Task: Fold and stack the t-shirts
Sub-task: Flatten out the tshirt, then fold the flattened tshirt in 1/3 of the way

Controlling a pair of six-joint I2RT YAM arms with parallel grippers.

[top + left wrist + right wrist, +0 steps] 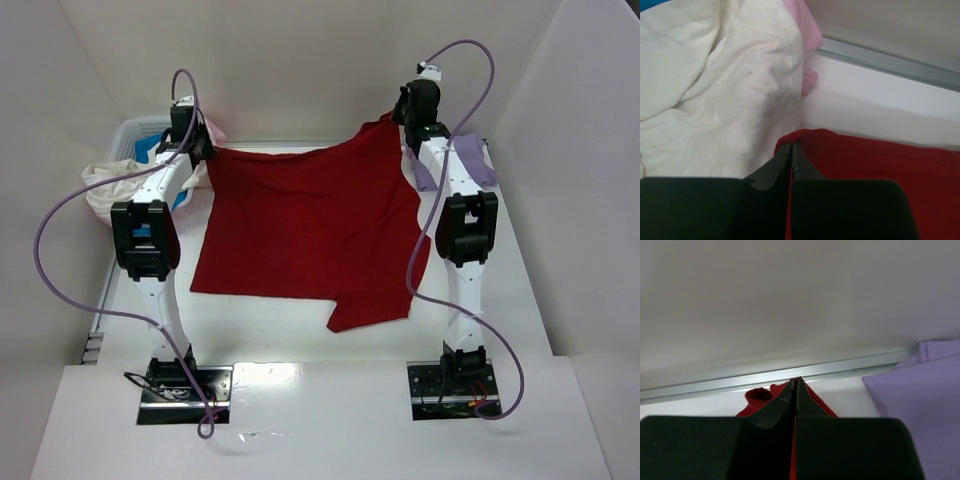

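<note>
- At the far left of the table [300, 340], the left gripper [791, 146] is pinched tight on the far left corner of the dark red t-shirt [300, 230]. Its two black fingers meet with the red cloth caught between them.
- Across from it, at the far right, the right gripper [796, 382] is clamped in the same way on the shirt's far right corner. The fingers are pressed together and a small bunch of red fabric shows just beside the tips.
- From the overhead view, the dark red t-shirt is stretched between the two grippers and spread across the middle of the table.
- Its far right corner is drawn up to a peak at the right gripper, and the near edge lies on the table.
- One sleeve sticks out at the near right side, between the two arms.
- A lavender t-shirt [470, 160] lies flat at the far right of the table, just beside the right arm and partly hidden by it. In the right wrist view it sits to the right of the closed fingers, apart from the red cloth.
- A cream-white shirt [715, 90] is heaped in rumpled folds just left of the left gripper, close to the red corner. From above it spills over the side of a white basket [135, 128] at the far left.
- A pink shirt [807, 30] shows behind the cream one, next to the basket.
- A little bright blue cloth [150, 150] is visible inside the basket.
- A metal rail [850, 365] runs along the foot of the back wall, just beyond both grippers.
</note>
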